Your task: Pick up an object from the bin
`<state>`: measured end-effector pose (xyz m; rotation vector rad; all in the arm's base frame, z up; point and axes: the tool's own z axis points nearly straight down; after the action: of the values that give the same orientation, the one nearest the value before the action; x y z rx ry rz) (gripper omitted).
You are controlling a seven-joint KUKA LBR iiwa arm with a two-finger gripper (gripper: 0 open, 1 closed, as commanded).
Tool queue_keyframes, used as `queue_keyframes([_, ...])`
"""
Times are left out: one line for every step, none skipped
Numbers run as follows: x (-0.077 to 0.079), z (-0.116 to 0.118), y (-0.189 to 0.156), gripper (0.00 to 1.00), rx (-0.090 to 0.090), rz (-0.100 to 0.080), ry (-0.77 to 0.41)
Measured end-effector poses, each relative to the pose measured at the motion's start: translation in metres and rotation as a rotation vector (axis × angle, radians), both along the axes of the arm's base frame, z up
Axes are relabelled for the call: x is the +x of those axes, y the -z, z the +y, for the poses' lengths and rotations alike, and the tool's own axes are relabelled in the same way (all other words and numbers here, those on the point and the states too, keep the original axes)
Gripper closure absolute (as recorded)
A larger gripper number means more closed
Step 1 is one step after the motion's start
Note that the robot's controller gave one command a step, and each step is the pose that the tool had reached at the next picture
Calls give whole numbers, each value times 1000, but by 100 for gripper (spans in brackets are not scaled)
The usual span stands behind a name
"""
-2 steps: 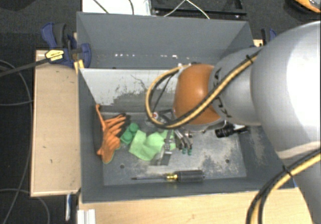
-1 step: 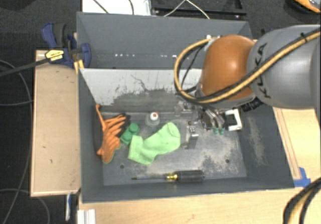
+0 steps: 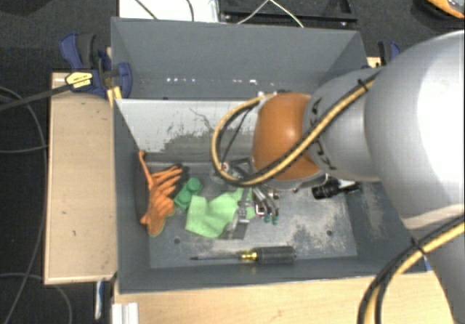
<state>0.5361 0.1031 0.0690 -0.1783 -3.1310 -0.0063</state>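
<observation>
**Gripper [image 3: 254,219] low at the right edge of the crumpled green cloth [image 3: 209,215], mid-bin**
Nearest me lies one black-handled screwdriver with a yellow band [image 3: 247,256]. Beyond it, at the one cloth, my fingers hang spread and empty; I'd shift left to straddle a fold before closing. Farther left: one round green plastic cap [image 3: 190,188], one orange rubber glove [image 3: 160,195].

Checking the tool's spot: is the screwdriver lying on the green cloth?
No, the screwdriver lies by the bin's front wall, apart from the green cloth.
</observation>
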Motion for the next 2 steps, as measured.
queue_keyframes([-2,3,-2,0,-4,-11,-446])
queue_keyframes([1,0,-1,100,1,-4,0])
